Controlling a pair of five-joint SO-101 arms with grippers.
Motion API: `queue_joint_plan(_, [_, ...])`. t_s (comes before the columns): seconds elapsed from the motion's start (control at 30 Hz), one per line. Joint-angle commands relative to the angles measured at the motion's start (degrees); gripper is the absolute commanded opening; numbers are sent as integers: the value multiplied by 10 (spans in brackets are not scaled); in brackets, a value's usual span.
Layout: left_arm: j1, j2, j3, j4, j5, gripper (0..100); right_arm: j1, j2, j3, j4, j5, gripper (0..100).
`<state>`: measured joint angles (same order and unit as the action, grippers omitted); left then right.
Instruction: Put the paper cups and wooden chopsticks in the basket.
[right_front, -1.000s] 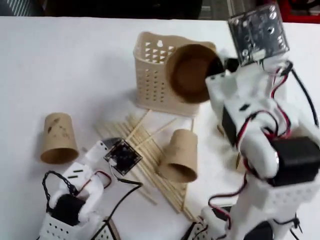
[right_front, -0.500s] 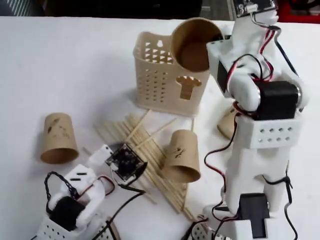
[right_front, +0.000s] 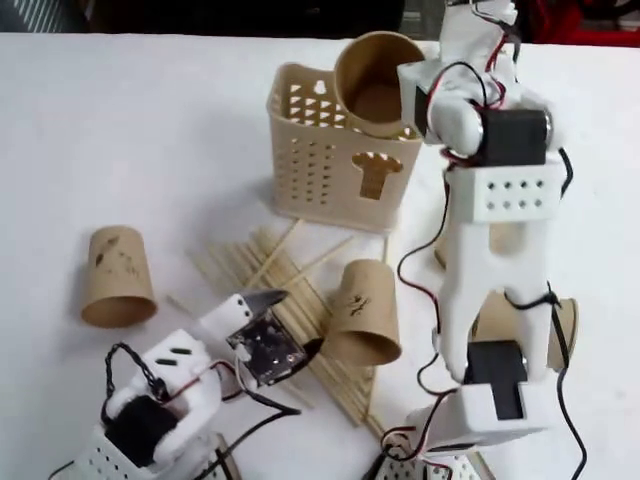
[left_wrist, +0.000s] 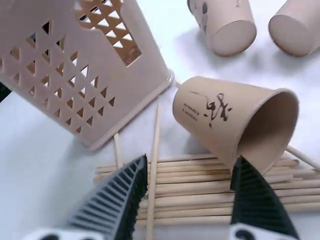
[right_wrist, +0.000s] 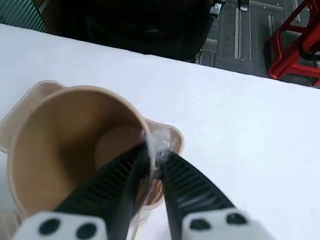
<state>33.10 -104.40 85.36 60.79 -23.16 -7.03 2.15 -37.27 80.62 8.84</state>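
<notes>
Fingers of the right gripper (right_wrist: 152, 155) pinch the thin rim of a brown paper cup (right_front: 378, 85), tilted over the top edge of the basket (right_front: 318, 165), at 12 o'clock on the white bench (right_front: 120, 120). This looks like the drop-in step; next, the pinch should loosen once the cup sits over the opening. The left gripper (left_wrist: 191, 165) hangs with fingers wide above smooth, slender wooden chopsticks (right_front: 290, 275), at 6 o'clock from the perforated plastic basket, beside a tipped conical cup (right_front: 362, 312).

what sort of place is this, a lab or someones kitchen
Probably a robotics lab or workshop: exposed-wire left arm and right arm on a white table, a basket and paper cup as props, a red metal frame on dark floor behind.
</notes>
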Motion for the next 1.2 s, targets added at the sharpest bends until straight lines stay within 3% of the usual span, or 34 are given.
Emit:
queue_joint_plan(0.0, [33,3,-20,-17,8,271,7,14,-20,-20,-4,20])
queue_joint_plan(0.2, [44,4,-1,-51,25,271,7,44,-20,-24,-4,20])
queue_joint_plan(0.4, [45,19,-55,-22,28,271,3,48,-20,-28,-6,20])
queue_joint_plan(0.7, [48,276,-171,-25,28,275,2,49,-18,-38,-35,22])
queue_joint_plan(0.97, [130,390,-178,-91,41,272,3,49,-16,-38,-33,22])
queue_joint_plan(1.17, [110,492,-179,-187,61,271,3,50,-15,-36,-35,24])
